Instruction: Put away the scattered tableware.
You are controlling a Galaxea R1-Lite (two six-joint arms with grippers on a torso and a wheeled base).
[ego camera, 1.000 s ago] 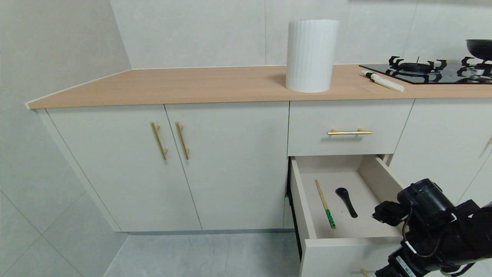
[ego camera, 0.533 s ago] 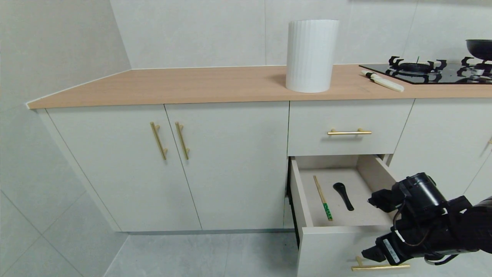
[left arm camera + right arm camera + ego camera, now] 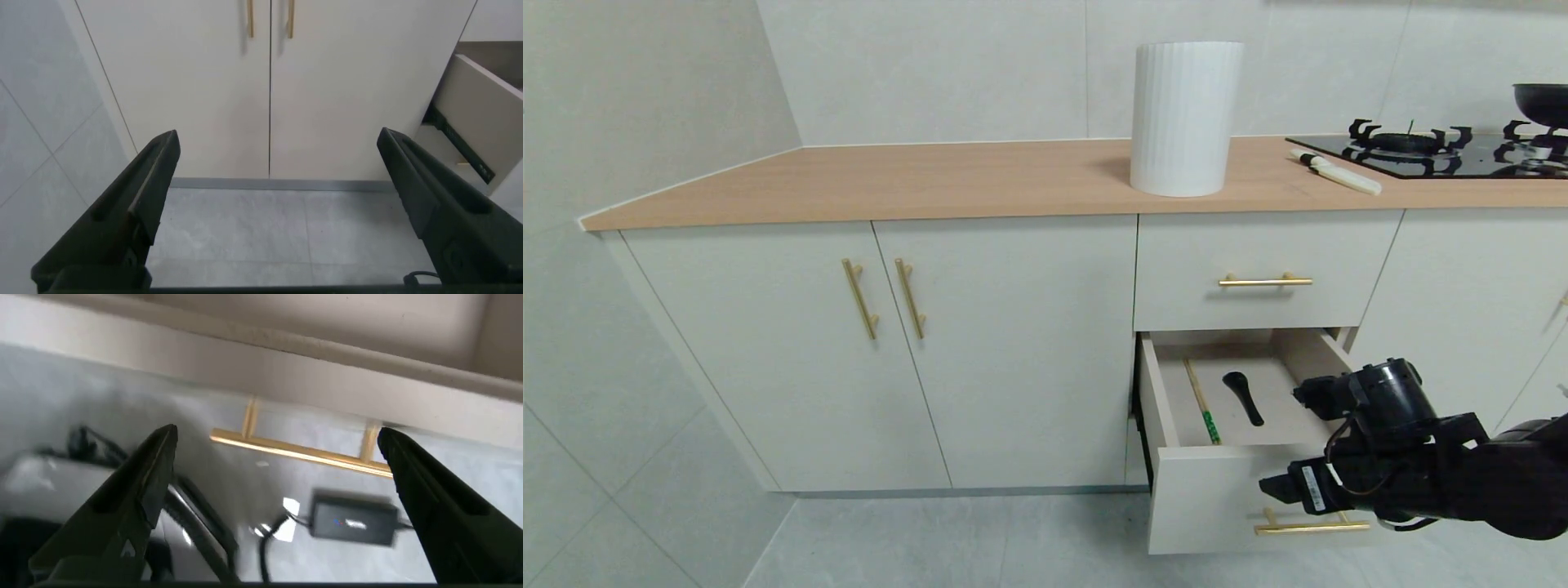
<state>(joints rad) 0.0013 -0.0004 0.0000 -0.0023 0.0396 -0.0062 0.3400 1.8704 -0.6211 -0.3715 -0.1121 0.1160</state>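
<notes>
Drawer [image 3: 1217, 498] half open at 4 o'clock | chopsticks [image 3: 1201, 404] and black spoon [image 3: 1243, 398] lie stowed inside | our right gripper [image 3: 1278, 492], spread, sits by the gold handle [image 3: 1311, 527], seemingly to push it shut | left gripper [image 3: 274, 151] spread, idle, facing cabinet doors [image 3: 270, 82].

place: home kitchen | wooden countertop [image 3: 931, 184] | gas hob [image 3: 1437, 153] | black pan [image 3: 1542, 100] | cabinet drawer [image 3: 1217, 498] | tiled wall [image 3: 931, 65]
</notes>
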